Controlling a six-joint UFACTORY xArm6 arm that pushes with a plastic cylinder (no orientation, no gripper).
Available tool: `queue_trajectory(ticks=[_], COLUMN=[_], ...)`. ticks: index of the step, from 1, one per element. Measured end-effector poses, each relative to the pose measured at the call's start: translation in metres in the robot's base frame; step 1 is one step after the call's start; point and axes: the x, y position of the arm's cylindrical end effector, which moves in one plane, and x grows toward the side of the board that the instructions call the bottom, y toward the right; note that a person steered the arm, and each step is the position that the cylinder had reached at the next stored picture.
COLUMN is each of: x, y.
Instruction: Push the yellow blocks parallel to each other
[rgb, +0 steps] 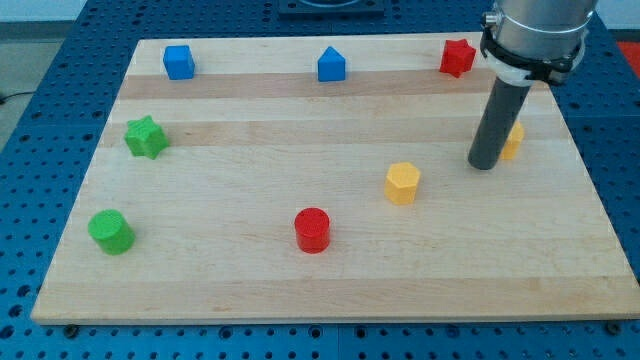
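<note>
A yellow hexagon block (402, 183) lies right of the board's middle. A second yellow block (514, 139) sits further to the view's right, mostly hidden behind my rod, so its shape cannot be made out. My tip (483, 165) rests on the board just left of that hidden yellow block, touching or nearly touching it, and right of and slightly above the yellow hexagon.
A wooden board (250, 280) carries a blue cube (179, 62), a blue house-shaped block (331, 65), a red star (457, 57), a green star (146, 137), a green cylinder (110, 231) and a red cylinder (312, 230). The board's right edge is near my rod.
</note>
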Motion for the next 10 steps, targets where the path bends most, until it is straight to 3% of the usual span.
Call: queue_trajectory(ticks=[1,3,4,8,9,10], x=[0.012,0.017,-0.005,-0.046,-0.008,0.029], y=[-0.073,0.078,0.095,-0.105,-0.157,-0.172])
